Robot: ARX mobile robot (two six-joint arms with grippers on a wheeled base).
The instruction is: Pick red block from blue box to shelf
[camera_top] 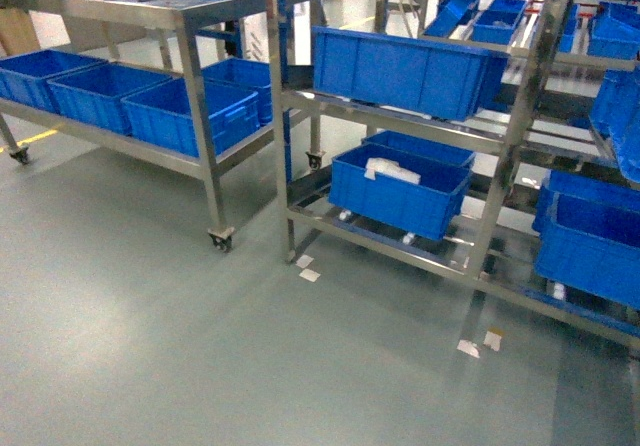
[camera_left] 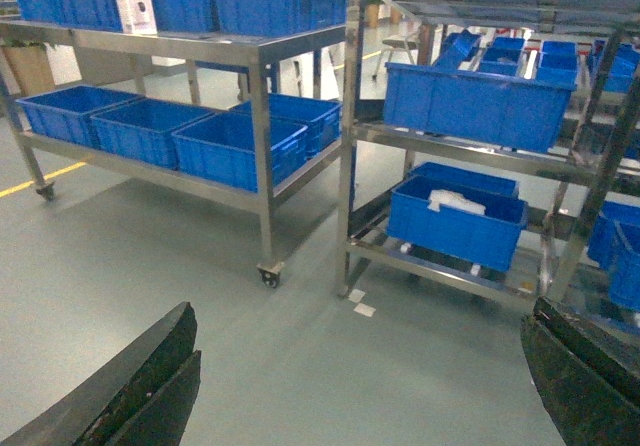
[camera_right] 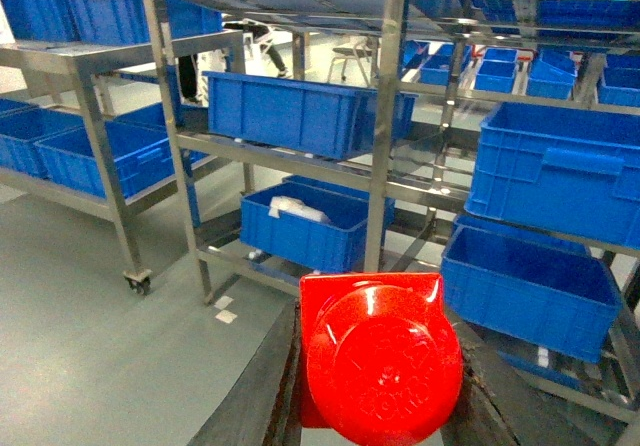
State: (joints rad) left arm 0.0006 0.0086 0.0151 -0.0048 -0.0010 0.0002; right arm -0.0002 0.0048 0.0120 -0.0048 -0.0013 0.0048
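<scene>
In the right wrist view my right gripper (camera_right: 380, 371) is shut on the red block (camera_right: 385, 351), whose round stud faces the camera. The block hangs above the floor, short of the shelf (camera_right: 385, 116), a tall stainless-steel rack holding dark blue crates. The left wrist view shows my left gripper (camera_left: 362, 366) open, its black fingers (camera_left: 140, 386) spread wide over bare floor with nothing between them. The shelf (camera_top: 500, 136) fills the right half of the head view, where neither gripper shows. The blue box is out of view.
A wheeled steel table (camera_top: 200, 86) with dark blue crates (camera_top: 180, 116) stands left of the shelf, its caster (camera_top: 221, 238) on the grey floor. The shelf's bottom-tier crate (camera_top: 400, 191) holds something white. Paper scraps (camera_top: 308, 271) lie by the shelf foot.
</scene>
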